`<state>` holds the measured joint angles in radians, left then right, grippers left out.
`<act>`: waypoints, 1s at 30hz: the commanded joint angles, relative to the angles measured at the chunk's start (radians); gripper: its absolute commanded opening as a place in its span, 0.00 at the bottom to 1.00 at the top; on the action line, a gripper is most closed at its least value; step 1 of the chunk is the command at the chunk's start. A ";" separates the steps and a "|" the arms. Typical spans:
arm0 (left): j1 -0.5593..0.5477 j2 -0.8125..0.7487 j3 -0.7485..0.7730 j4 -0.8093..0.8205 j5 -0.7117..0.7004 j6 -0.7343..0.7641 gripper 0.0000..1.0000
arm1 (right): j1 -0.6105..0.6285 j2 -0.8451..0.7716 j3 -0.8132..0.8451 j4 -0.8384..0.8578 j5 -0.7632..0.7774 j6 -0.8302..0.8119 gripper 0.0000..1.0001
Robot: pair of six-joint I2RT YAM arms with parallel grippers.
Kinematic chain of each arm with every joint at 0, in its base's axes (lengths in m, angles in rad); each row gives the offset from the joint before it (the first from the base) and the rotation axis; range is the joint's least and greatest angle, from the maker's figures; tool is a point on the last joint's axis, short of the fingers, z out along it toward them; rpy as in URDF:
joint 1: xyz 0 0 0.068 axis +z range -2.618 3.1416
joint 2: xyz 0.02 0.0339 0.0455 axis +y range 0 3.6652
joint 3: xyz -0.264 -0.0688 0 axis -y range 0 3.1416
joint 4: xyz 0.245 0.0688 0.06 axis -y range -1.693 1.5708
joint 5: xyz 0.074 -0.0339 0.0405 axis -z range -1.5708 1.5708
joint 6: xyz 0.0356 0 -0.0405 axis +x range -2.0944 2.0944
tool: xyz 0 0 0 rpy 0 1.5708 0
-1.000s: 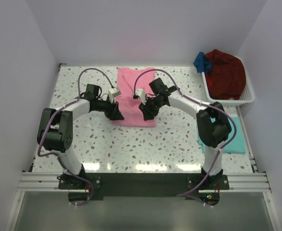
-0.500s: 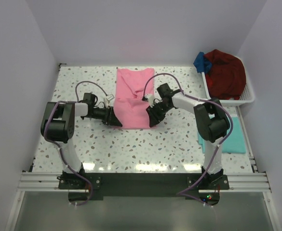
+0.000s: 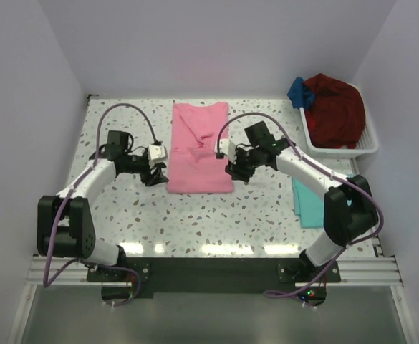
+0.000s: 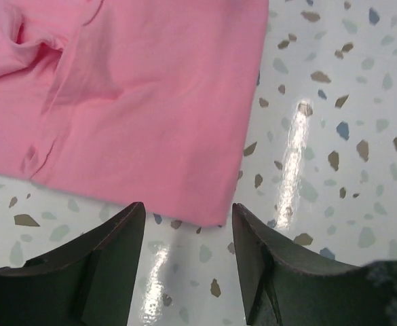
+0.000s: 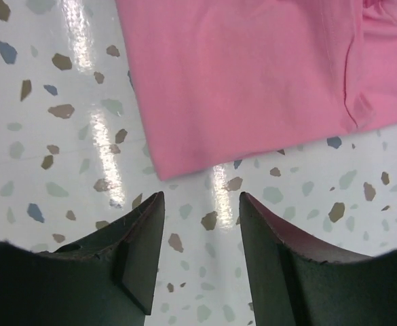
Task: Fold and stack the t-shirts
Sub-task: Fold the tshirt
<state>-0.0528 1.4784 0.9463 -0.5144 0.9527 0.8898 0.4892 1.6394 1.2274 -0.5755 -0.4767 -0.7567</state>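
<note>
A pink t-shirt (image 3: 200, 149) lies flat in the middle of the table, folded into a long rectangle. My left gripper (image 3: 155, 174) is open and empty just left of its near left corner; the pink cloth (image 4: 130, 95) lies just past the fingers. My right gripper (image 3: 235, 170) is open and empty just right of the near right corner; the pink cloth (image 5: 252, 75) lies beyond its tips. A folded teal t-shirt (image 3: 311, 204) lies at the right. Dark red (image 3: 336, 107) and blue (image 3: 297, 92) garments fill a white basket (image 3: 365, 147).
The table is white speckled terrazzo (image 3: 216, 215). Walls close in the left, back and right sides. The basket stands at the back right corner. A black rail (image 3: 209, 269) runs along the near edge.
Both grippers have let go of the pink shirt's near edge and drawn back sideways, the left one leftward and the right one rightward. The shirt now lies flat.
</note>
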 commanded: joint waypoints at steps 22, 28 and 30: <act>-0.229 0.022 -0.308 0.357 -0.391 0.431 0.36 | 0.183 0.137 -0.256 0.316 0.240 -0.438 0.33; -0.229 0.022 -0.220 0.266 -0.359 0.387 0.00 | 0.180 0.109 -0.237 0.273 0.247 -0.399 0.00; -0.226 0.020 -0.164 0.234 -0.353 0.315 0.00 | 0.160 0.091 -0.183 0.237 0.250 -0.346 0.00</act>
<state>-0.2783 1.5002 0.6868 -0.2394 0.5861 1.2743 0.6674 1.7489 0.9928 -0.2844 -0.2443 -1.1595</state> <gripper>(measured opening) 0.027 0.038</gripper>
